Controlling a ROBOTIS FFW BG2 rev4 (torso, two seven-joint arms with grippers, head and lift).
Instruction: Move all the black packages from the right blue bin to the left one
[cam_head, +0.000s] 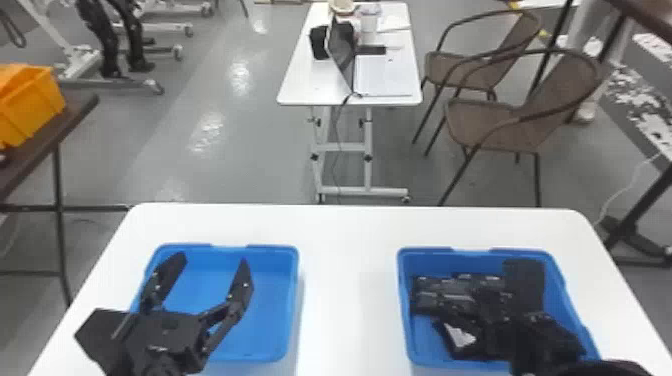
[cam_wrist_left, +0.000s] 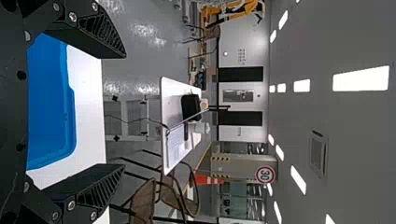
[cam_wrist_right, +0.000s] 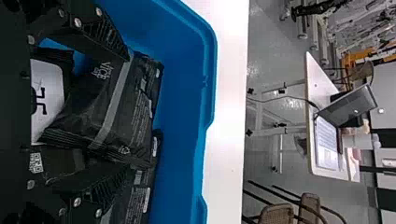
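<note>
Several black packages (cam_wrist_right: 86, 109) are lying in the right blue bin (cam_head: 425, 337), so picking seems to be the step in hand. The right gripper (cam_wrist_right: 125, 114) is hovering there, jaws wide; the left gripper (cam_head: 212, 260) is gaping over the left bin (cam_head: 272, 300). One package is pointing its crimped end rightward, long axis apparently running crosswise; closing squarely on it is probably coming next.
</note>
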